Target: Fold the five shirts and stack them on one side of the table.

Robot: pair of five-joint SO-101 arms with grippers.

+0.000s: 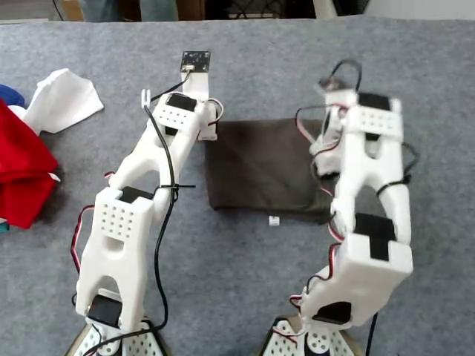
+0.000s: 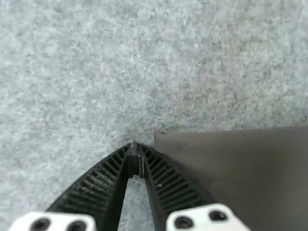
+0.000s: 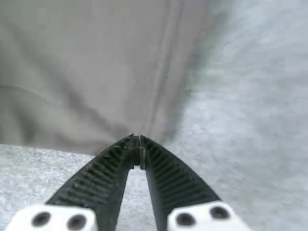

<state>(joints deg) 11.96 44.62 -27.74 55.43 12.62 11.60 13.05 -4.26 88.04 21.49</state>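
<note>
Found the dark shirt (image 1: 263,165) folded flat on the tabletop (image 1: 415,74) between the arms. Found the left claw (image 2: 136,147) pressed together just beside a shirt corner, the right claw (image 3: 136,139) likewise at the shirt's edge. Could not tell of any cloth caught there. Judged a risk: dragging the fold open with a snagged hem. Noted a red shirt (image 1: 22,174) and a white shirt (image 1: 63,100) heaped beyond the left arm, the red cut off at the frame.

Table covering (image 1: 252,44): grey, felt-like, napped; spans the whole surface.
Scrap (image 1: 274,220): small, white, squarish; lies flat on the covering near mid-table.
Wooden furniture (image 1: 189,7): brown upright pieces beyond the table's far edge.
</note>
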